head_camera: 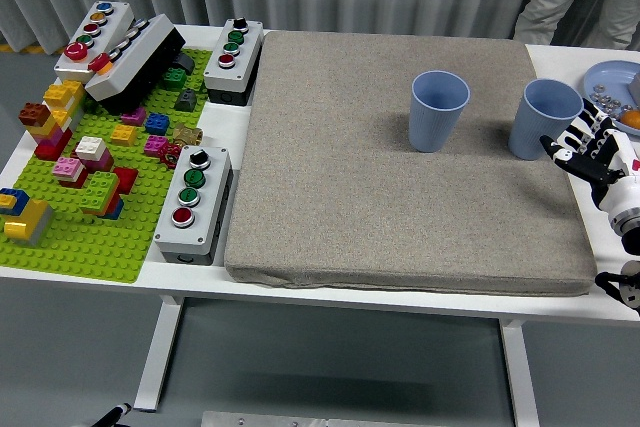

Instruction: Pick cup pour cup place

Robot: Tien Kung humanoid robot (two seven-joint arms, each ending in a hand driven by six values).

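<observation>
Two blue cups upright on grey mat [400, 162]: left cup [438, 110] mid-mat, well apart from right cup [545, 119] near mat's right edge. Right robot hand [590, 151] just beside right cup, fingers spread, holding nothing. Bare mat between cups and toward near edge. Lego baseplate [95, 202] at tabletop [215, 282] left.

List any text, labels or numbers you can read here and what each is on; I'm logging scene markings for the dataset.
No readable text in this view.
Button boxes: coloured buttons only; any labels are too small to tell.
Blue cups: plain, no print visible.
Bricks, grey mat and plate: no markings visible.
</observation>
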